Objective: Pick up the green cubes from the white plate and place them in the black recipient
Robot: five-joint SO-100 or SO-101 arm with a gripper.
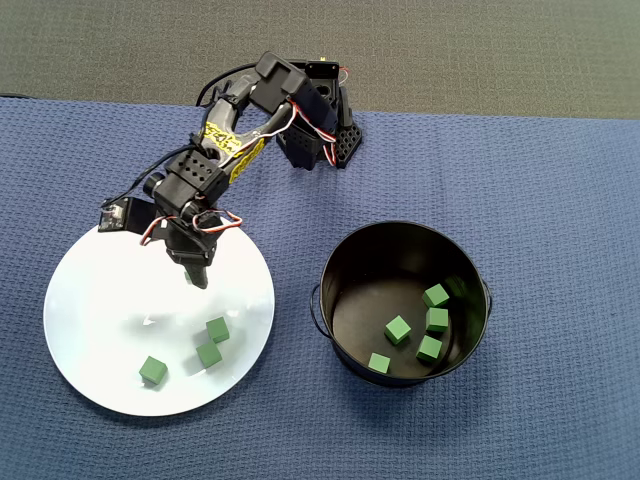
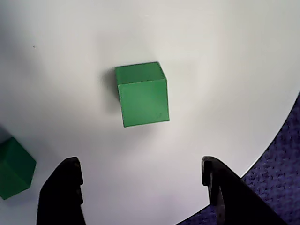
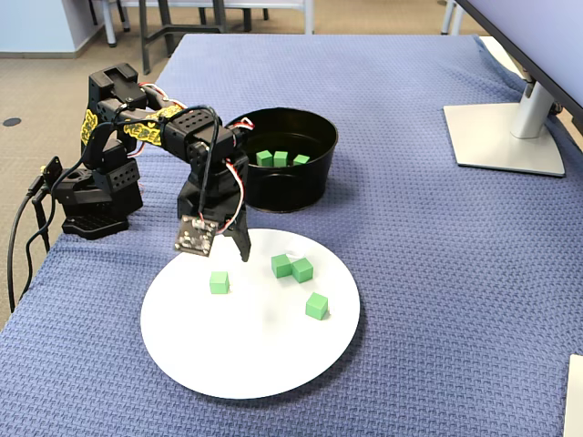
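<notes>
We found the gripper poised low over the white plate, its two fingers spread wide apart and empty, with one green cube lying just ahead of the gap between them in the wrist view. In the fixed view that cube sat alone toward the plate's far-left part, apart from three more cubes nearer the plate's right edge. The overhead view showed only three cubes on the plate, the arm hiding the fourth, and at least four cubes in the black pot, which stood on the blue cloth just beside the plate.

We judged the task roughly half done. The cube sat slightly rotated against the finger line, so closing on its corners could twist it or squirt it out across the glossy plate. Descending too far risked pressing the fingertips onto the plate and shifting it. A second cube at the wrist view's left edge lay close to one finger and could be nudged.
</notes>
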